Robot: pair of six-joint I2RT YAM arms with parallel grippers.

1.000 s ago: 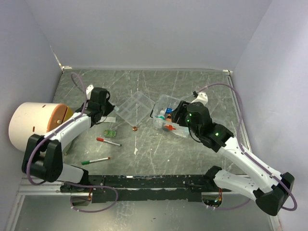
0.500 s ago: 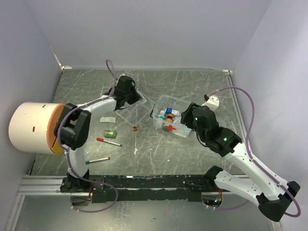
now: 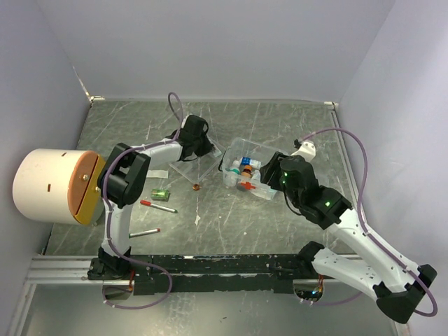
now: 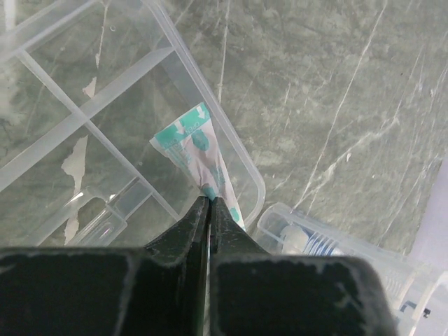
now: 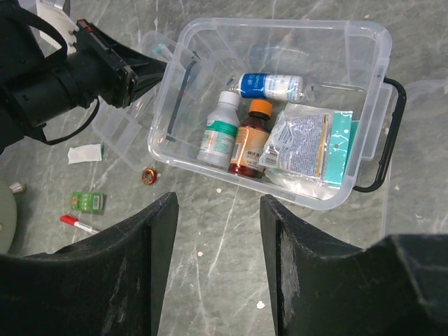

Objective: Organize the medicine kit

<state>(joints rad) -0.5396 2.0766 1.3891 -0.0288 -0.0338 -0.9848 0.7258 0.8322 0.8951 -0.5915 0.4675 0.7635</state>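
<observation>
Left gripper, clamped on the plaster, should lower it flat into a tray compartment toward the far edge; right gripper gapes empty.

- One clear bin, over toward the right edge.
- Inside it, two bottles: a white bottle and an amber bottle.
- One wrapped roll, and what looks like two flat sachets, overlapping.
- One divided tray, one bandage strip.
- Two pens toward the left edge: red marker, green marker.
- One green packet, one copper disc, one white packet.
- One big cylinder at the left edge.
</observation>
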